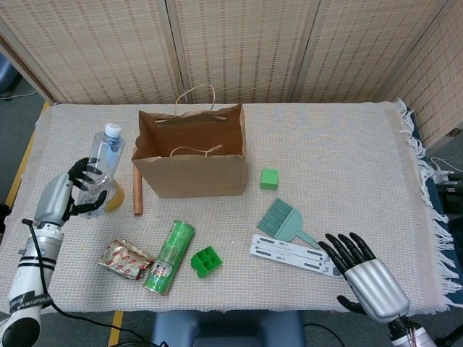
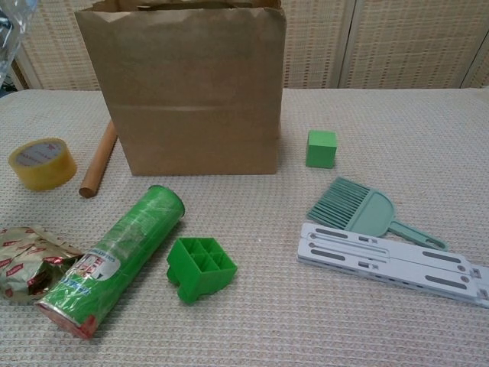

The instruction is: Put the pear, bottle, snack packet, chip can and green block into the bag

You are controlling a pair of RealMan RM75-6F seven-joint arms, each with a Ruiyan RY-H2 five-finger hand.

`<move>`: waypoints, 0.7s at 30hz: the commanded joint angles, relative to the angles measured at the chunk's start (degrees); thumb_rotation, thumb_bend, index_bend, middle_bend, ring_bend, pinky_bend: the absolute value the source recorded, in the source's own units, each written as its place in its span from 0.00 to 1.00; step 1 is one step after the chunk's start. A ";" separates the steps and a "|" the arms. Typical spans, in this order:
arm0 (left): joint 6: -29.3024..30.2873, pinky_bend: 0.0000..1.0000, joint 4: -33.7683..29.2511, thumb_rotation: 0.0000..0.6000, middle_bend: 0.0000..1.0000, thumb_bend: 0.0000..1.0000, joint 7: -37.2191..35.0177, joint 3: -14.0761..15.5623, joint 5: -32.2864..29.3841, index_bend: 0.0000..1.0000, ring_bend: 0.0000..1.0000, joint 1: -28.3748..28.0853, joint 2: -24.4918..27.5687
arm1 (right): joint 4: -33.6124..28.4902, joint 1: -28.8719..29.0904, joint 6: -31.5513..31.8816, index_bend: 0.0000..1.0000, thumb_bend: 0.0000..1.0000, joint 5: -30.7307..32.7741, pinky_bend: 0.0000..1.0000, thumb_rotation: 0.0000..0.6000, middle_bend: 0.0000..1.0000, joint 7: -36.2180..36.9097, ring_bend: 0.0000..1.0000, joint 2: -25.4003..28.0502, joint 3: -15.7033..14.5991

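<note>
My left hand (image 1: 59, 200) grips the clear plastic bottle (image 1: 101, 168) and holds it up, nearly upright, cap on top, left of the brown paper bag (image 1: 189, 172); only a corner of the bottle (image 2: 13, 29) shows in the chest view. The bag (image 2: 195, 92) stands open. A green chip can (image 1: 168, 257) (image 2: 114, 260) lies on its side in front of it, with the snack packet (image 1: 126, 257) (image 2: 23, 256) to its left. The green block (image 1: 269, 178) (image 2: 321, 148) sits right of the bag. My right hand (image 1: 365, 278) hovers open near the front right edge. No pear is visible.
A tape roll (image 2: 42, 163) and a wooden dowel (image 2: 98, 159) lie left of the bag. A green grid tray (image 2: 200, 267) sits beside the can. A green hand brush (image 2: 355, 206) and a white slotted bracket (image 2: 390, 264) lie at centre right.
</note>
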 commanded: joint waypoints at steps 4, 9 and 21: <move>3.10 0.69 -1.53 1.00 0.65 0.60 -6.42 -11.05 -7.73 0.61 0.61 -5.78 -3.68 | -0.02 0.23 -0.13 0.00 0.06 0.86 0.00 1.00 0.00 -0.08 0.00 -0.12 0.36; 4.83 0.69 -2.08 1.00 0.65 0.59 -7.91 -15.04 -9.27 0.61 0.61 -11.08 -9.01 | 0.24 0.77 -0.82 0.00 0.06 2.29 0.00 1.00 0.00 0.03 0.00 -0.10 0.74; 5.60 0.70 6.58 1.00 0.65 0.59 1.28 -13.78 -11.08 0.61 0.61 -23.80 -20.60 | 0.18 1.23 -1.31 0.00 0.06 2.48 0.00 1.00 0.00 1.44 0.00 0.69 0.54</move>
